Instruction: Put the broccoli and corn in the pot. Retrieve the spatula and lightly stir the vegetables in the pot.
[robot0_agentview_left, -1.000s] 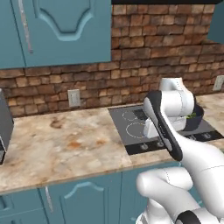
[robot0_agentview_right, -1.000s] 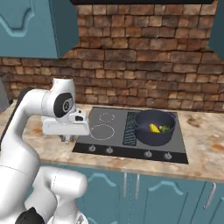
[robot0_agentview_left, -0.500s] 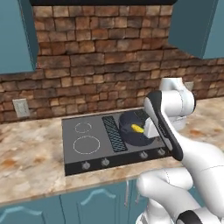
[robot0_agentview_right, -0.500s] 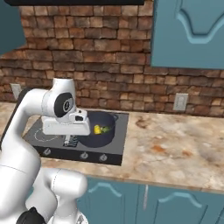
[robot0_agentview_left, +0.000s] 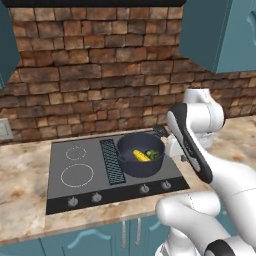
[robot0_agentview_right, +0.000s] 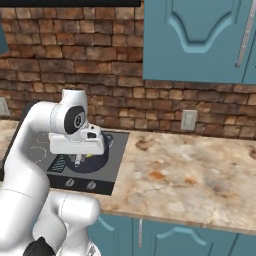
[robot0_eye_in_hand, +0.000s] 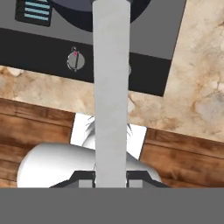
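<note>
- The pot (robot0_agentview_left: 141, 159) sits on the right-hand burner of the dark cooktop (robot0_agentview_left: 85, 172), set into a mottled stone counter (robot0_agentview_right: 195, 175) below a brick wall; that puts it within the arm's easy reach.
- Inside the pot lie the corn (robot0_agentview_left: 140, 155) and the broccoli (robot0_agentview_left: 152, 153), side by side and close enough that they may be touching, which suggests the loading half of the task is done and only the stirring remains.
- In the hand view, the spatula (robot0_eye_in_hand: 112, 87) runs as a long pale grey handle from between the finger tips straight up toward the pot's dark rim at the top edge.
- Its black head cannot be made out; it would lie beyond the frame's top edge.
- The gripper (robot0_agentview_right: 79, 161) hangs just short of the near side of the pot, jaws clamped tight on the spatula's handle at its end.
- That end-of-handle hold leaves the full length free to reach down among the vegetables.
- A cooktop knob (robot0_eye_in_hand: 75, 61) shows just left of the handle, so the hand appears to point down over the cooktop's front edge.
- Whether the spatula's head already touches the vegetables cannot be told.
</note>
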